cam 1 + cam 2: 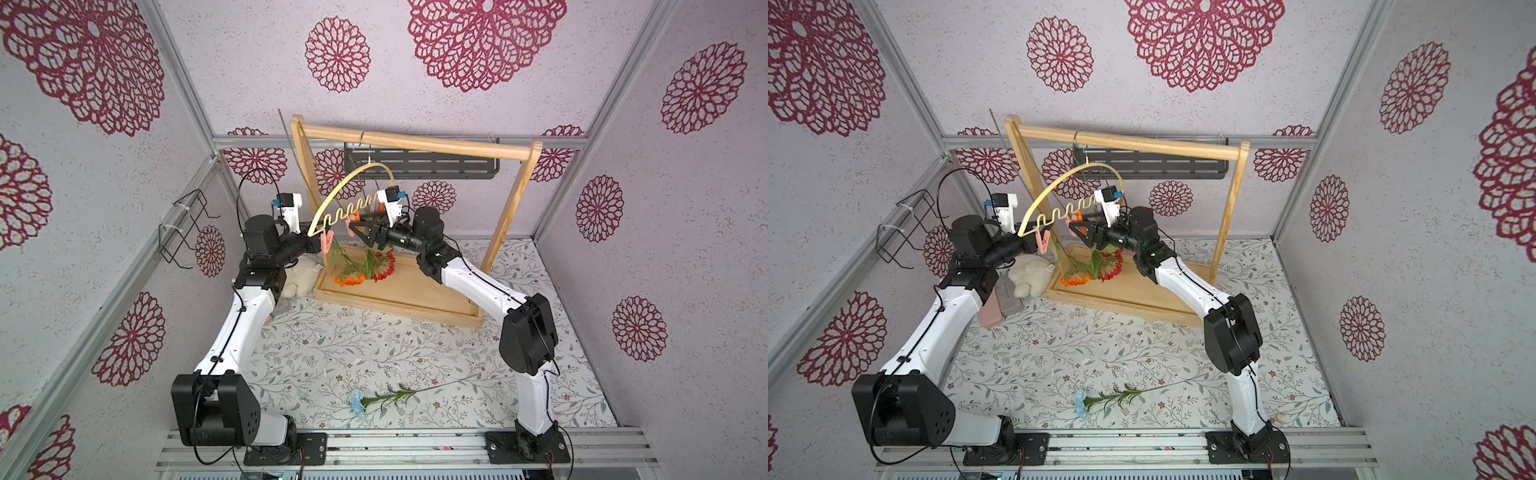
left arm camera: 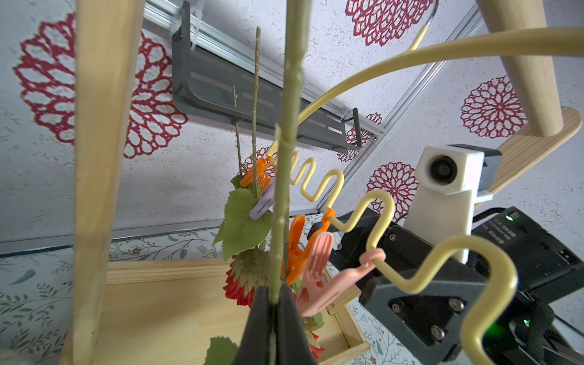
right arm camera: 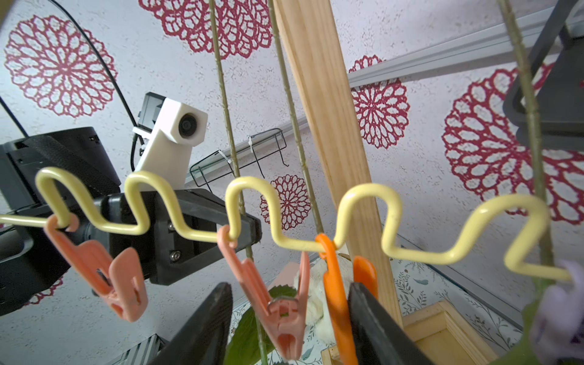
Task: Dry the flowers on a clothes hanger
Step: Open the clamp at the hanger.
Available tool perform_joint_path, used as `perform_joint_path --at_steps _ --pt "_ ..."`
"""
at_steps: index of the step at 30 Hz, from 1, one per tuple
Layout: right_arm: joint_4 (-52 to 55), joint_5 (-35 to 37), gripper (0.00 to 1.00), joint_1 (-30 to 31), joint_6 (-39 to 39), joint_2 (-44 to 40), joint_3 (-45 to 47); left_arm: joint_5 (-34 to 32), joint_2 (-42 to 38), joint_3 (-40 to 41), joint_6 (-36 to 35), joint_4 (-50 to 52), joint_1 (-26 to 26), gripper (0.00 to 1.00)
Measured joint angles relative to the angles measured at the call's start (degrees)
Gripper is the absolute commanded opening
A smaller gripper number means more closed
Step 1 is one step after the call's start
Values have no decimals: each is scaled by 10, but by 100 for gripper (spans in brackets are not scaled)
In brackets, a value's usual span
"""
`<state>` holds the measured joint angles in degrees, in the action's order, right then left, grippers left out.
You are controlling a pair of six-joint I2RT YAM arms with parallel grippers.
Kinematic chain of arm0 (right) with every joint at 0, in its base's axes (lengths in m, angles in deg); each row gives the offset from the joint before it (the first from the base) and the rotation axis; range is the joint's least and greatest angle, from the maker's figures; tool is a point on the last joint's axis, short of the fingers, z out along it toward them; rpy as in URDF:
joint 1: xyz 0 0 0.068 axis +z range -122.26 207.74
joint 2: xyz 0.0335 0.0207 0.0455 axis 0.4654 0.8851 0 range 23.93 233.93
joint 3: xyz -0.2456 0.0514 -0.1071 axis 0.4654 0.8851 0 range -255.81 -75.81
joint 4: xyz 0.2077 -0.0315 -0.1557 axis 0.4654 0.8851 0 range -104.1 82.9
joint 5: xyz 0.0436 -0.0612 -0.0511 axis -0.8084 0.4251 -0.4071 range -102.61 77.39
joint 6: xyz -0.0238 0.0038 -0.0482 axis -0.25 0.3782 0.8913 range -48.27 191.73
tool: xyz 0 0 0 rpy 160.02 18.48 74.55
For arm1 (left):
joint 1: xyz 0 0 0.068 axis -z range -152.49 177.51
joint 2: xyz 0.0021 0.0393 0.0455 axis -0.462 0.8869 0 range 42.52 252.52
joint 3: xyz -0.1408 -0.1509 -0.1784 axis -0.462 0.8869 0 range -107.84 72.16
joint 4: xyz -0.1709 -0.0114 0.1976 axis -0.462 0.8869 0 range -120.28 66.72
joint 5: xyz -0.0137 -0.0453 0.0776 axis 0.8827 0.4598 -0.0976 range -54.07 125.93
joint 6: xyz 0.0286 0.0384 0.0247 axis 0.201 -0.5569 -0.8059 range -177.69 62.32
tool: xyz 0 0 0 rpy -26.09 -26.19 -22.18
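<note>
The pale yellow clothes hanger (image 1: pixel 345 183) (image 1: pixel 1059 185) hangs by its hook from the wooden rack. My left gripper (image 2: pixel 274 303) (image 1: pixel 319 245) is shut on an upright green flower stem (image 2: pixel 286 158), and an orange flower head (image 1: pixel 349 279) hangs below. Red flowers (image 1: pixel 386 266) (image 2: pixel 240 284) hang head-down, clipped by an orange pin and a lilac clothespin (image 2: pixel 264 202). My right gripper (image 3: pixel 289 287) (image 1: pixel 353 227) is open. A pink clothespin (image 3: pixel 278 303) and an orange clothespin (image 3: pixel 335 284) hang between its fingers. A light blue flower (image 1: pixel 357 405) (image 1: pixel 1080 402) lies on the table.
The wooden rack (image 1: pixel 415 143) stands on a wooden base tray (image 1: pixel 395 295) at the back. A white plush (image 1: pixel 299 278) and pink and grey blocks (image 1: pixel 1000 307) lie left of it. A wire basket (image 1: pixel 183 228) hangs on the left wall and a dark shelf (image 1: pixel 419 164) on the rear wall.
</note>
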<state>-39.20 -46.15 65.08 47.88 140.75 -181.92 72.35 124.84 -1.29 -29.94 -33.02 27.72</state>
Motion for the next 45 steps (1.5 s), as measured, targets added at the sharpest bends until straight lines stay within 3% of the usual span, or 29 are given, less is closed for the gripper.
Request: perform_joint_path --at_steps 21,45 --pt "-18 4 62 -3 19 -40 82 22 0 3 0 -9 0 0" --pt "-35 4 65 -3 23 -51 60 92 32 3 32 -35 0 0"
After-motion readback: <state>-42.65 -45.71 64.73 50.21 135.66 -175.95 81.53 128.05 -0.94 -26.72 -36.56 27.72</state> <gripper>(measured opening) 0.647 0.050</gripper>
